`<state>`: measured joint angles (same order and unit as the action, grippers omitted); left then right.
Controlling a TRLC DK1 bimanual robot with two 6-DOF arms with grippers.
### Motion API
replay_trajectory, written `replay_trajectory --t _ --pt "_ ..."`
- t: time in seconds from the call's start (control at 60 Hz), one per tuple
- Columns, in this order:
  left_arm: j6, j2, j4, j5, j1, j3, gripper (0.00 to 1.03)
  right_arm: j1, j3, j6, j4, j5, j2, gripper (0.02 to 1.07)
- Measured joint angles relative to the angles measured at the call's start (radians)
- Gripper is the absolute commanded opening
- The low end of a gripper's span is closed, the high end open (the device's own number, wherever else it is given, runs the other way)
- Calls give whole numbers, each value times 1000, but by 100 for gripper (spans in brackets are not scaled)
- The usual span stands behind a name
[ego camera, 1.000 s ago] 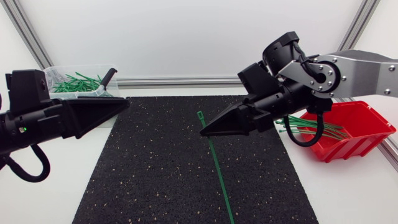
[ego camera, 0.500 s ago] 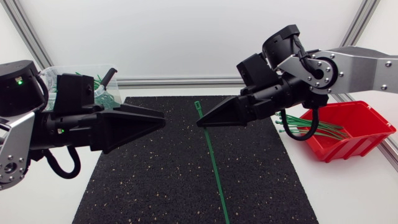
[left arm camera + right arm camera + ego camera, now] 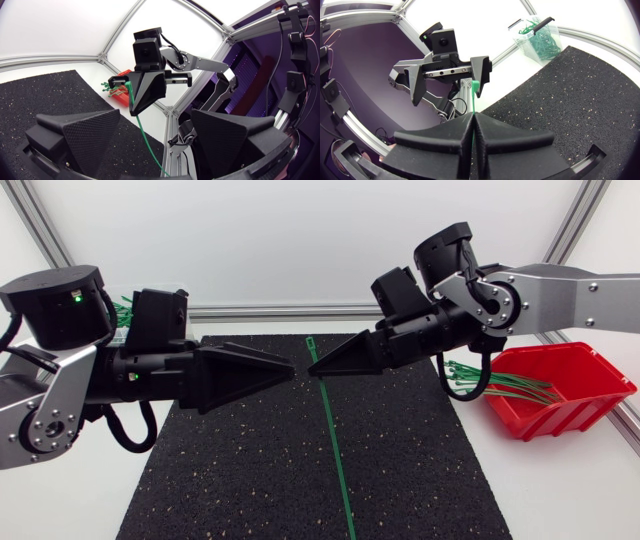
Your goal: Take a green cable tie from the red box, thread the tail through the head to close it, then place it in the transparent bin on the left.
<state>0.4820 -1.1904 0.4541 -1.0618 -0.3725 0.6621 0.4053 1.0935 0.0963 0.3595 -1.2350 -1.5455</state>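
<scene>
Tightly clenched, the fingers of the right gripper (image 3: 316, 369) pinch the green cable tie (image 3: 335, 450) just below its head — tail hanging toward the surface's near edge; the left gripper (image 3: 286, 370) (fingers spread) faces it, close by.

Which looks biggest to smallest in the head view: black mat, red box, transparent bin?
1. black mat, by far the largest.
2. red box, fully in view at the right.
3. transparent bin, unsure: only a sliver shows behind the left arm, so this ranks what is visible, not its full size.
</scene>
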Motion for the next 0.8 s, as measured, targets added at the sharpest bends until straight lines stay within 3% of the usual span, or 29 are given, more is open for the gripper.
replay_trajectory --t 0.25,0.533,0.8 --pt "16 -41 14 2 -16 14 91 19 0 -11 -13 0 -11 8" --pt "16 -100 39 8 -23 20 59 21 -1 -11 -27 0 -11 8" --pt "42 -113 53 21 -21 35 40 40 -12 -11 -39 1 -11 8"
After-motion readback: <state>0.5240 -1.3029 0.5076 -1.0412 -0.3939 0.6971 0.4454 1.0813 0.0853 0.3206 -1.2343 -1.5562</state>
